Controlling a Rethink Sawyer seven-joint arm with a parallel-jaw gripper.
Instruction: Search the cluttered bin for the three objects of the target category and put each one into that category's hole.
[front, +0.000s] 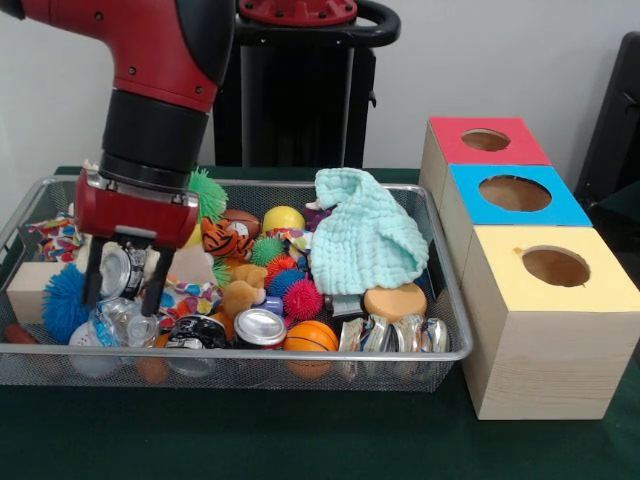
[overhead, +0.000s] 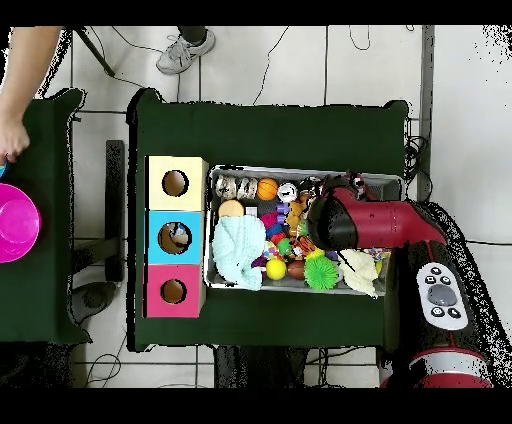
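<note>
The wire-mesh bin is full of toys, balls and cans; it also shows in the overhead view. My gripper hangs at the bin's left end, open, with its black fingers down among the clutter. A crumpled see-through bottle with a blue label lies just below the fingertips at the front left corner. I cannot tell whether they touch it. No other bottle is clear to see. The red-topped box with its round hole stands farthest back on the right, and also shows overhead. In the overhead view my arm hides the gripper.
The blue-topped box and yellow-topped box stand in front of the red one. A pale green cloth covers part of the bin. Crushed silver cans lie at the front right. A person's arm is beside a pink bowl.
</note>
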